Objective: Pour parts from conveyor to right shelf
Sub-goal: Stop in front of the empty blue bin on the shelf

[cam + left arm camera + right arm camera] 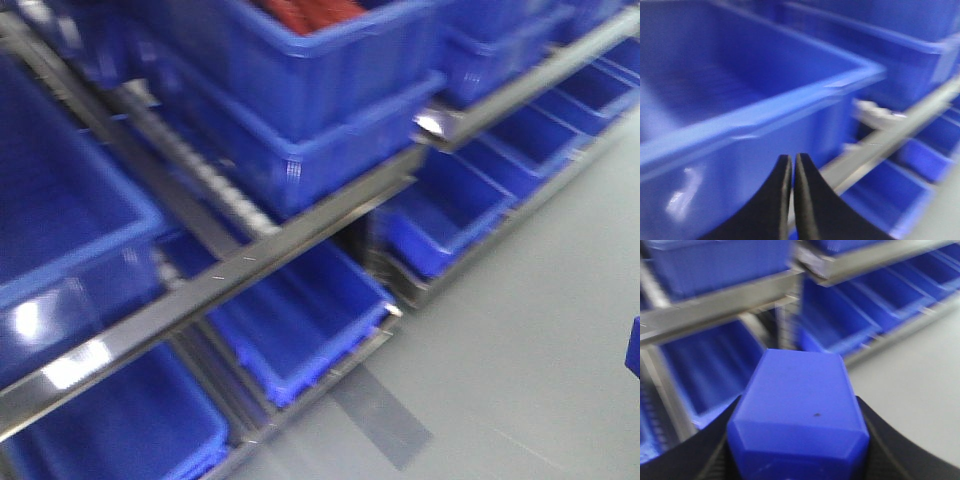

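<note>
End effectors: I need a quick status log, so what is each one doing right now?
Left end effector: closed, holding nothing.
Right end effector: closed on the blue plastic block.

This is a warehouse or factory stockroom. A steel rack (230, 270) fills the view, its tiers packed with deep blue tubs (300, 90) set along rollers (215, 185). One such tub stands just beyond the left fingers (772, 200) with more rows behind and below, and past the right fingers (885, 450) the same tiers run beside a bare grey floor (910, 390).
</note>
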Tool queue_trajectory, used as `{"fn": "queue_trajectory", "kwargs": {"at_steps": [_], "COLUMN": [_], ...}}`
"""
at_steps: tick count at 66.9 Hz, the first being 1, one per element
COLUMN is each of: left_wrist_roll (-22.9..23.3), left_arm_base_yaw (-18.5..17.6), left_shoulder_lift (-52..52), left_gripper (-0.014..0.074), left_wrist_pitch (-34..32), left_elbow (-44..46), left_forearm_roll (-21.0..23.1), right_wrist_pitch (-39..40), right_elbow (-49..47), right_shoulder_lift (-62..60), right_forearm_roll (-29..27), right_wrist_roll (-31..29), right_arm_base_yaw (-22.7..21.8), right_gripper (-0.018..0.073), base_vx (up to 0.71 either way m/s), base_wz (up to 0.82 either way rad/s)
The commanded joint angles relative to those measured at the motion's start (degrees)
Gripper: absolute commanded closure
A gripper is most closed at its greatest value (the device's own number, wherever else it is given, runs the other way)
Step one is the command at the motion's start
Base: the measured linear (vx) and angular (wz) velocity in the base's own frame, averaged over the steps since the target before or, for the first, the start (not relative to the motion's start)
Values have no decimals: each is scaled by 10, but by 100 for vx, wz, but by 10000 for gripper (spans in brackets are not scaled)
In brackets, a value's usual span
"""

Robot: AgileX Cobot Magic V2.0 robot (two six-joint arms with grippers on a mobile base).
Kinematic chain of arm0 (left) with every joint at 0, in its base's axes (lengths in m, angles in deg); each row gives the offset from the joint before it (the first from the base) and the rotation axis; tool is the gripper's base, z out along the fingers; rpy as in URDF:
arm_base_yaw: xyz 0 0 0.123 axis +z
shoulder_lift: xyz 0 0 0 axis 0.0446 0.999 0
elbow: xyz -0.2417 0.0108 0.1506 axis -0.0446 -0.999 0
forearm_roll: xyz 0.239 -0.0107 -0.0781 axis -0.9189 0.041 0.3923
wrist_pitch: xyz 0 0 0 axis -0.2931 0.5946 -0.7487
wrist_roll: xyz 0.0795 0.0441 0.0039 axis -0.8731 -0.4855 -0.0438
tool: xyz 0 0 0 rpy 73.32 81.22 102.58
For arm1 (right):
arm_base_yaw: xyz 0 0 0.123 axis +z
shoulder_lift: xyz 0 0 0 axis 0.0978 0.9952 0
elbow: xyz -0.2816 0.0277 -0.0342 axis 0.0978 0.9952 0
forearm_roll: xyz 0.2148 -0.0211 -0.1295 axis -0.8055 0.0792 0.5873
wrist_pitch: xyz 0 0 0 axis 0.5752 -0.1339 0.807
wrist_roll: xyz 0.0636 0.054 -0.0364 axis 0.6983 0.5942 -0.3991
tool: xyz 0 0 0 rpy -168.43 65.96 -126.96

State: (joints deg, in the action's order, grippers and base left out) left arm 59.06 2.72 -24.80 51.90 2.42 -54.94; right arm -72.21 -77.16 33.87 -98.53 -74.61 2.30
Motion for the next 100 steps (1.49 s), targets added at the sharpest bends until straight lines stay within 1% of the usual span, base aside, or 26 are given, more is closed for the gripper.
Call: {"fn": "queue_trajectory", "kwargs": {"at_steps": [1,21,38,73,100], "left_wrist_roll": [5,5,5,5,5], "left_arm_base_yaw": [-3,-3,-3,-3,-3], "left_shoulder_lift": [-6,-6,-6,-6,-6], "left_gripper": [603,603,603,603,603], "left_wrist_pitch": [-46,-46,-46,-46,-46], "left_elbow": [11,11,11,11,11], "left_forearm_roll": [5,5,5,5,5], "right_wrist_pitch": [41,41,41,41,41], "right_elbow": [-16,-16,-16,-16,-16], "right_shoulder_lift": [5,5,5,5,5], "right_forearm_roll": [-3,-3,-3,-3,-3], "right_wrist_roll": [-5,-5,-5,-5,-5], "right_arm_base_yaw": [-2,-2,-2,-2,-2], "right_gripper": [564,564,564,564,564], "base_vx": [28,19,11,9,7], "base_wz": [108,93,59,34,10]}}
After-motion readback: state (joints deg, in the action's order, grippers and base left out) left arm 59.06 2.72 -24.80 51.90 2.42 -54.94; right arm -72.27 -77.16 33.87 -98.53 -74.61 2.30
